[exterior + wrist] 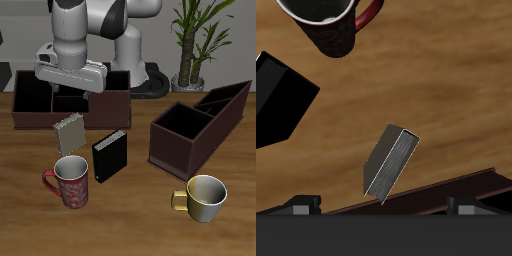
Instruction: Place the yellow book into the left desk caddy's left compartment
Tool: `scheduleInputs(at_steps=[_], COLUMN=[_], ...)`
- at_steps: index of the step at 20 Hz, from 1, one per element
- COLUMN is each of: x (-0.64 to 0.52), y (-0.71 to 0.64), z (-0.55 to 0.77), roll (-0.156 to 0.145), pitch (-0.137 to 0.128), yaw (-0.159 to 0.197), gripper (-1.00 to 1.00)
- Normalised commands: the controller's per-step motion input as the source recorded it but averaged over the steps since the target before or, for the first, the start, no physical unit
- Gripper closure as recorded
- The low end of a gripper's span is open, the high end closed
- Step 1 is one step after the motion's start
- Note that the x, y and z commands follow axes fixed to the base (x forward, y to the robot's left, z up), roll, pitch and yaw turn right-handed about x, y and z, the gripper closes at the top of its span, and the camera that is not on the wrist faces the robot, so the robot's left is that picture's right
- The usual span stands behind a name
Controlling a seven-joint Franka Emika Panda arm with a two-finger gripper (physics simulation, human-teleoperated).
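Book waiting below the gripper

Exterior view: the yellow book (69, 131) stands just below and ahead of the gripper (70, 88); finger spread hidden, cannot tell. Wrist view: the book (392, 160) looks thin, stiff, light; I'd pinch across its flat covers.

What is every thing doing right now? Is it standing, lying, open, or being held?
yellow book: standing on the table, not held.
black book: standing upright, untouched.
red mug: upright, nothing seen inside.
white mug: upright, nothing seen inside.
left desk caddy: open-topped, compartments look empty.
other caddy: open-topped, not hidden by the arm.
pincer: above the yellow book, holding nothing; opening unclear.
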Motion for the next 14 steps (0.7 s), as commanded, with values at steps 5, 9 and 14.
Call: scheduleInputs(at_steps=[5,9,14], x=[-0.12,-0.07,0.0], y=[-0.15,-0.14,-0.01], z=[-0.18,-0.22,-0.19], roll=[0.003,-0.026,-0.013], pitch=[-0.049,-0.043,-0.016], yaw=[-0.079,-0.033,-0.073], gripper=[-1.0,-1.0,-1.0])
